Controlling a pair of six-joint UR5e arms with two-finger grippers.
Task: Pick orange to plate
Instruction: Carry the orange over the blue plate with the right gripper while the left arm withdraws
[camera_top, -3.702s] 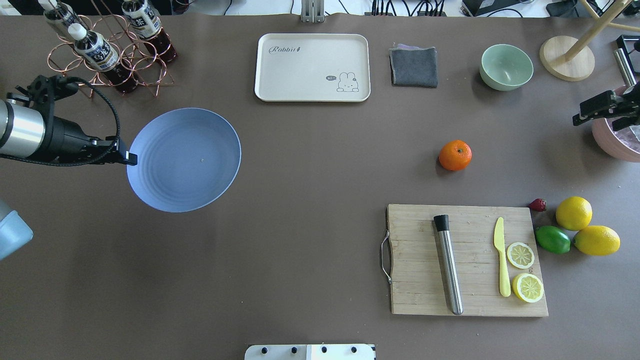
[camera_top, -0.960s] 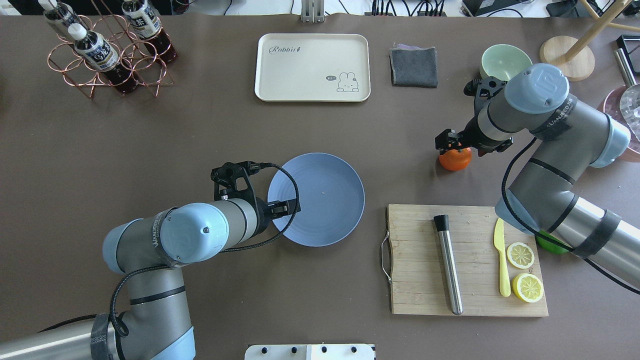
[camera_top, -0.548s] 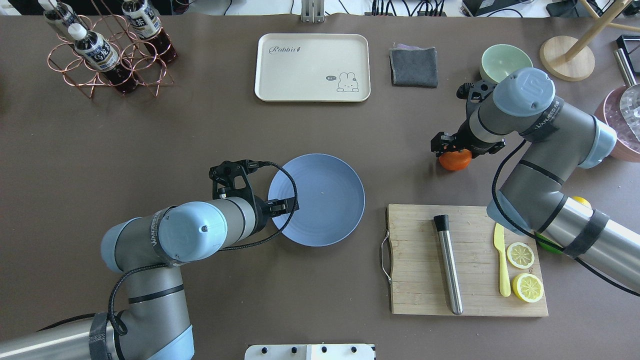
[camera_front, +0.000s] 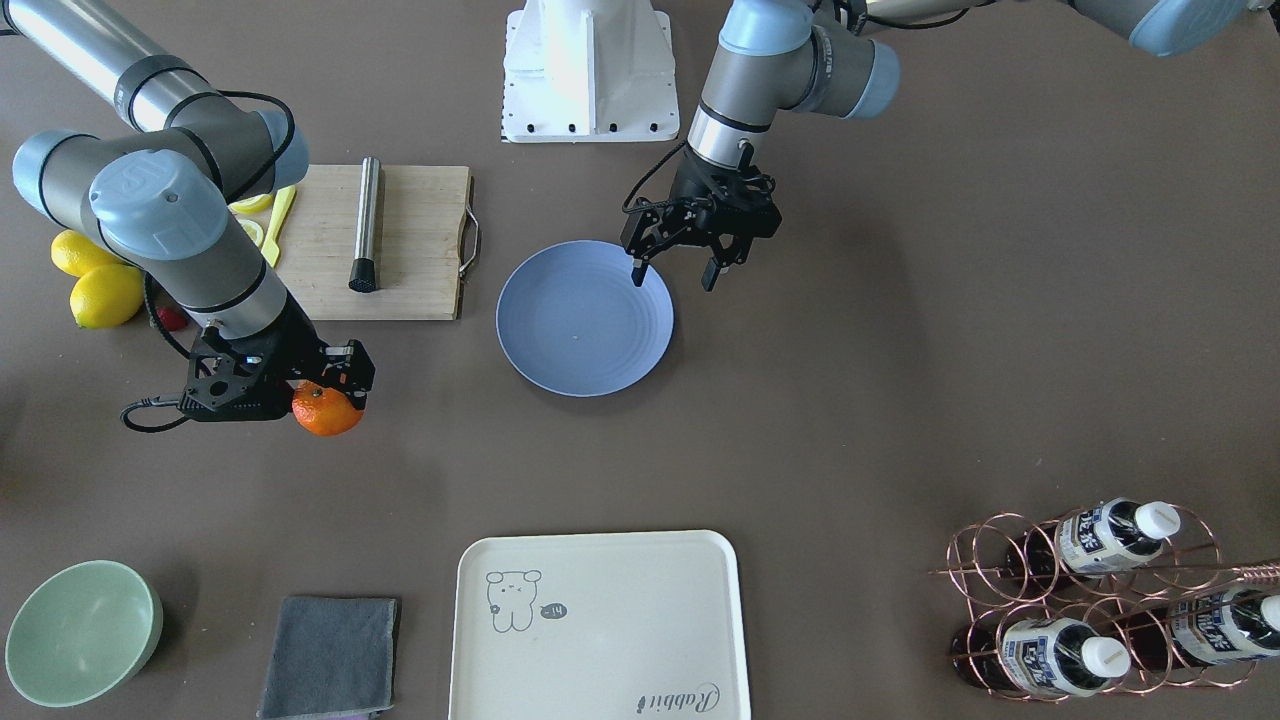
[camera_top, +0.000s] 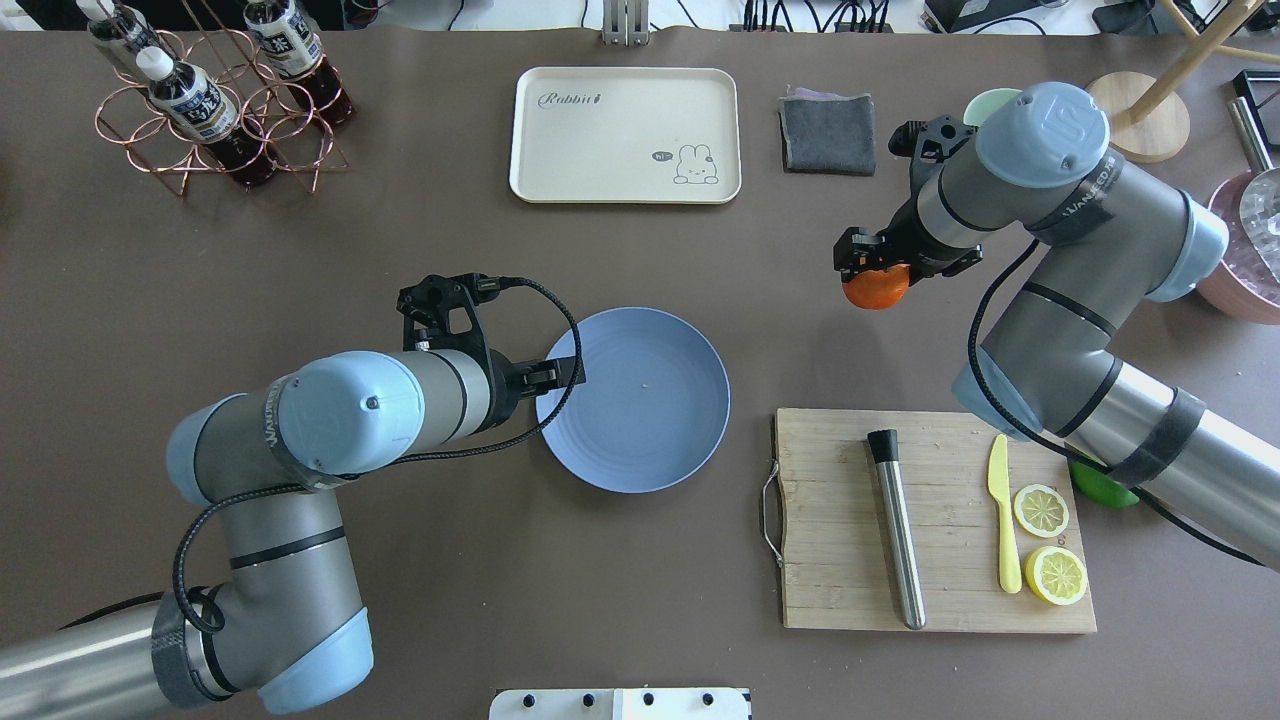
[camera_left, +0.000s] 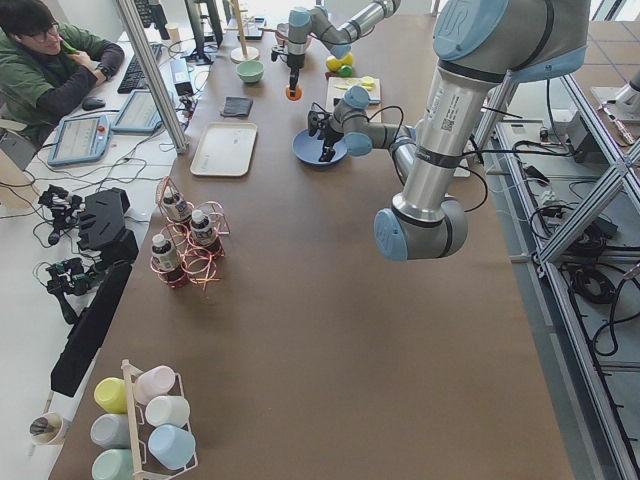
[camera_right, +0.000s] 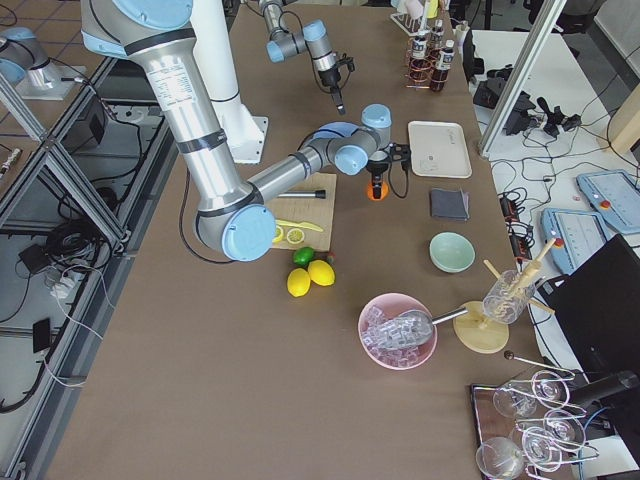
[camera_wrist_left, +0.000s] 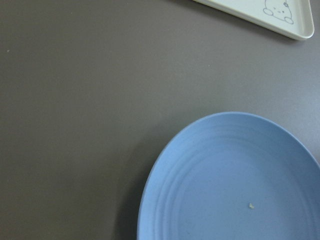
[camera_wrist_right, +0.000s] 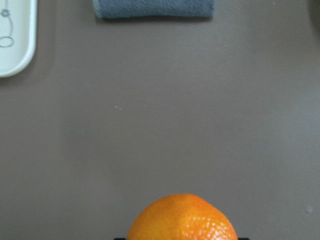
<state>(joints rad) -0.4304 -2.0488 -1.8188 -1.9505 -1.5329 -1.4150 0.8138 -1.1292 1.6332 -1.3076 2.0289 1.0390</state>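
wood cutting board (camera_top: 830, 560) sits nearest the base, on the robot's right. steel rod (camera_top: 897, 540), yellow knife (camera_top: 1003, 520) and two lemon slices (camera_top: 1041, 510) lie on it. blue plate (camera_top: 650, 430) is mid-table, just left of the board, with a pale speck on it. left gripper (camera_front: 673, 278) hangs at the plate's left rim, jaws apart, one finger over the rim and the other outside it. right gripper (camera_top: 872, 278) is beyond the board, jaws clamped on the orange (camera_top: 876, 292), well apart from the plate. can't tell if the orange is clear of the table. far edge: cream tray (camera_top: 625, 135), grey cloth (camera_top: 827, 133), green bowl (camera_front: 80, 630).
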